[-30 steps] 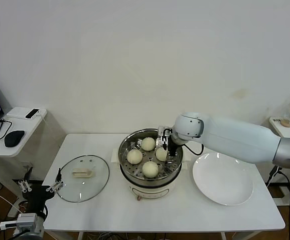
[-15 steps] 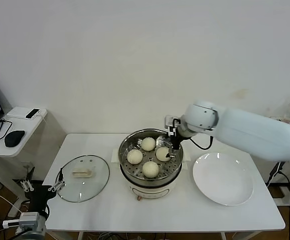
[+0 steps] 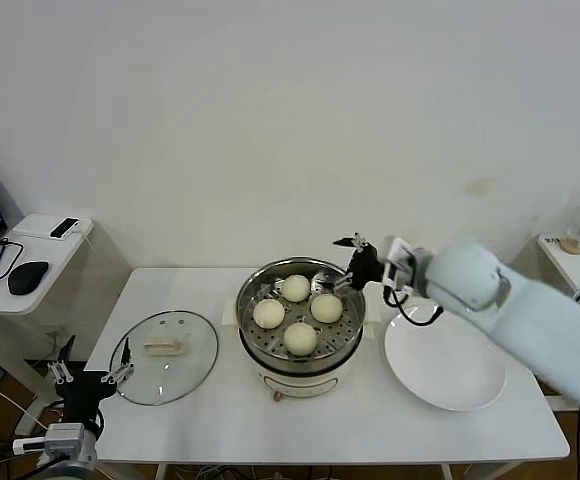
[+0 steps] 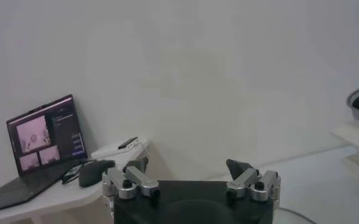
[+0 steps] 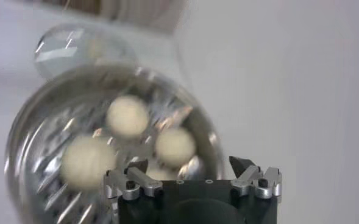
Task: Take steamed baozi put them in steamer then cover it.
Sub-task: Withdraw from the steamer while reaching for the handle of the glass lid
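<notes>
1. The right gripper (image 3: 348, 262) hangs just past the far right rim of the steamer (image 3: 300, 345). Its jaws are spread wide and empty, touching nothing.
2. In the right wrist view the same gripper (image 5: 191, 168) looks down into the pot, with daylight between its fingers and buns on the tray beneath them.
3. All four steamed baozi (image 3: 300, 314) sit on the perforated tray, below and to the near left of that claw. The nearest bun (image 3: 326, 307) lies well below its fingertips. They are spaced apart, probably so steam can pass between them and the lid can sit flat.
4. The white plate (image 3: 446, 357) lies bare on the table, to the near right of the claw. Judging by that, the loading step looks finished.
5. The cover (image 3: 164, 354) lies flat on the table with its handle up, well left of the right claw across the pot. It is just beside the left gripper (image 3: 88, 375), so the handle can be taken from above.
6. The left gripper (image 4: 191, 179) waits raised at the table's left edge, jaws fully apart and holding nothing.
7. The pot is not yet covered, so closing it is likely next.
</notes>
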Controlling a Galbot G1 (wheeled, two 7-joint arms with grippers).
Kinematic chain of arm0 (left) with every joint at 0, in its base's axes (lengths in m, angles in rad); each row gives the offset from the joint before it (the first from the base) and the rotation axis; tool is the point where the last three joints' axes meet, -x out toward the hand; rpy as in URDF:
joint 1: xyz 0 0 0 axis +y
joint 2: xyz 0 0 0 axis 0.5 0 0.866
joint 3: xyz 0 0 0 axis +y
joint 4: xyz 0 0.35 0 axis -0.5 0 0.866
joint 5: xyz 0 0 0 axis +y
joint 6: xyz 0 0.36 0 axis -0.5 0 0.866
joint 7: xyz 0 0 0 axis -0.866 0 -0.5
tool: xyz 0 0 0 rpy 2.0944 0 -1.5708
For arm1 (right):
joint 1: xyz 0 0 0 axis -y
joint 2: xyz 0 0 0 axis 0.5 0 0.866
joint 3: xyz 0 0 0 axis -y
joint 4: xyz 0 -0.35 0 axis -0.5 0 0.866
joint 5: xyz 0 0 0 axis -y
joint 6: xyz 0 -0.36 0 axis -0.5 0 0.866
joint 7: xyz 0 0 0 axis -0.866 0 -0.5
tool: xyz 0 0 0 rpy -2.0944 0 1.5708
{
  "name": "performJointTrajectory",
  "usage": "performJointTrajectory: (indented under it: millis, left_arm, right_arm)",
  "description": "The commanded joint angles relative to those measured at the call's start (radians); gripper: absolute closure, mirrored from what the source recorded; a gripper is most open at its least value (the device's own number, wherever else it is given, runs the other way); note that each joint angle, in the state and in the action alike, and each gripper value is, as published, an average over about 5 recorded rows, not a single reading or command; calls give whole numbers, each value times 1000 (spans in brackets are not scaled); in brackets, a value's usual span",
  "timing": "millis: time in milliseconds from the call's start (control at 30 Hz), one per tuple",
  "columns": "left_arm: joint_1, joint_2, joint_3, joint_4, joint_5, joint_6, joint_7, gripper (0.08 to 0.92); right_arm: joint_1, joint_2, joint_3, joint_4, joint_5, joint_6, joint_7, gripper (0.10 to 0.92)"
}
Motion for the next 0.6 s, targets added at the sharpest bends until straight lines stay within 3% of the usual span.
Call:
performJointTrajectory:
  millis: [33, 333, 600]
  left_arm:
    - [-4, 4, 12, 21, 24, -13, 8, 177]
    - [-19, 47, 37, 127, 502, -94, 30, 177]
    - [20, 120, 15, 257, 1149, -235, -74, 177]
  right_arm:
    - [-951, 295, 1017, 133, -190, 347, 156, 203]
    - [-1157, 656, 1262, 88, -179, 493, 33, 203]
    - [-1234, 709, 1327, 65, -192, 509, 44, 203]
